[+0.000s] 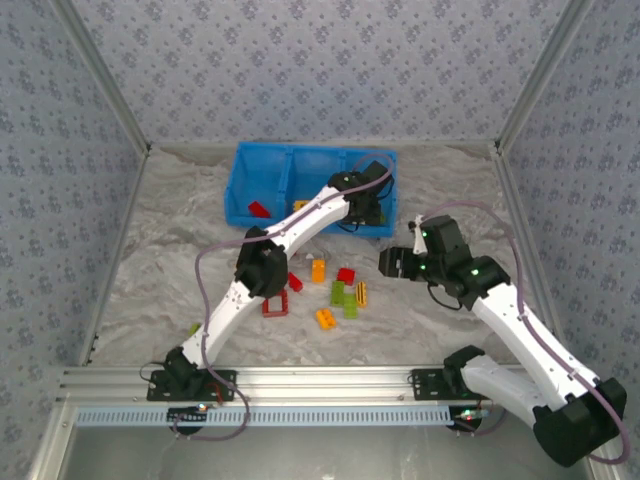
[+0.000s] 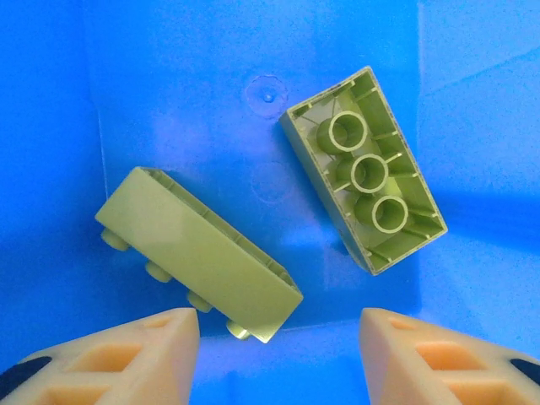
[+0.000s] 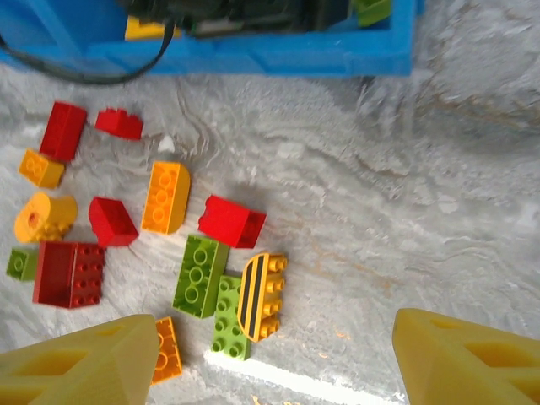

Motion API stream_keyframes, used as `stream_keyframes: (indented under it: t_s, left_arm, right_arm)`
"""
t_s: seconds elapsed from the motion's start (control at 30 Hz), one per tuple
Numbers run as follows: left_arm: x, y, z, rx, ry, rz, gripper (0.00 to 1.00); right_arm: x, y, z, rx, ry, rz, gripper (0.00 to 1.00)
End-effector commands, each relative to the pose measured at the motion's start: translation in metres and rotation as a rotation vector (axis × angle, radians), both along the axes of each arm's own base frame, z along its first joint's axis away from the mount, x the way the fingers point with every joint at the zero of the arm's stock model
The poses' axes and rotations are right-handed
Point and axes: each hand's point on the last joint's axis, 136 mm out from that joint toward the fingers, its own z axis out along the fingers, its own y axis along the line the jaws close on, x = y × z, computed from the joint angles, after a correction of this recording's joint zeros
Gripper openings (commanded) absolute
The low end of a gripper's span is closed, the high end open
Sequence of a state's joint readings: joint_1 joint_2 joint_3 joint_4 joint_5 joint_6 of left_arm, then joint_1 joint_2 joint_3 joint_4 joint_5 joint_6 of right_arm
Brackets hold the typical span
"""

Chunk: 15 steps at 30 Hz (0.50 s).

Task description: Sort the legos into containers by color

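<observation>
My left gripper (image 1: 366, 206) reaches into the right compartment of the blue bin (image 1: 262, 172) and stands open (image 2: 278, 337) with nothing between its fingers. Below it, two pale green bricks lie on the bin's blue floor (image 2: 194, 93), one on its side (image 2: 198, 253), the other upside down (image 2: 364, 169). A red brick (image 1: 259, 209) lies in the left compartment. My right gripper (image 1: 392, 262) hangs open (image 3: 274, 354) above the loose legos: green bricks (image 3: 200, 275), a yellow striped piece (image 3: 261, 295), a red brick (image 3: 232, 221) and an orange one (image 3: 165, 197).
A red frame piece (image 1: 277, 304) lies on the marbled grey table top beside my left arm's elbow. More red and orange bricks (image 3: 69, 272) lie to the left of the pile. Papered walls close in three sides, and a metal rail (image 1: 320, 380) runs along the near edge.
</observation>
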<state>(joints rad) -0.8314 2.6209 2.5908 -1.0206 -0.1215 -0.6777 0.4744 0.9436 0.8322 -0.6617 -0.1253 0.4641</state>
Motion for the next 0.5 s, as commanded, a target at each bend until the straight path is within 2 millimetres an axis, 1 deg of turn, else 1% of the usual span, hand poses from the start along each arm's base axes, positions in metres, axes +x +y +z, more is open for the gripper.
stream_keyframes:
  t_s: [0.0, 0.07, 0.1, 0.13, 0.17, 0.23, 0.27, 0.33, 0.4, 0.43, 0.47]
  left_arm:
    - [0.005, -0.003, 0.072, -0.109, -0.084, 0.003, 0.54]
    - [0.013, 0.005, 0.108, -0.155, -0.141, 0.046, 0.55]
    - [0.017, 0.015, 0.129, -0.180, -0.167, 0.085, 0.57]
    - [0.021, 0.030, 0.146, -0.196, -0.182, 0.134, 0.58]
    - [0.024, 0.044, 0.156, -0.206, -0.186, 0.175, 0.59]
    - [0.028, 0.083, 0.174, -0.197, -0.187, 0.266, 0.60]
    - [0.027, 0.099, 0.176, -0.182, -0.179, 0.295, 0.61]
    - [0.023, 0.142, 0.181, -0.157, -0.168, 0.360, 0.62]
    - [0.012, 0.182, 0.181, -0.143, -0.159, 0.417, 0.62]
    - [0.004, 0.201, 0.182, -0.158, -0.152, 0.446, 0.63]
    - [-0.005, 0.219, 0.174, -0.155, -0.127, 0.477, 0.63]
  right_arm:
    - [-0.007, 0.009, -0.019, -0.037, 0.047, 0.026, 0.74]
    - [-0.009, 0.018, -0.030, -0.034, 0.090, 0.042, 0.73]
    - [-0.011, 0.023, -0.037, -0.032, 0.121, 0.052, 0.72]
    - [-0.012, 0.029, -0.045, -0.043, 0.148, 0.062, 0.71]
    - [-0.014, 0.034, -0.051, -0.051, 0.167, 0.072, 0.71]
    - [-0.014, 0.048, -0.064, -0.062, 0.210, 0.100, 0.71]
    - [-0.010, 0.054, -0.068, -0.062, 0.222, 0.098, 0.71]
    - [-0.007, 0.064, -0.082, -0.076, 0.286, 0.097, 0.69]
    - [-0.006, 0.076, -0.093, -0.090, 0.336, 0.118, 0.66]
    - [-0.004, 0.079, -0.098, -0.117, 0.350, 0.115, 0.66]
    - [-0.002, 0.081, -0.100, -0.145, 0.354, 0.107, 0.66]
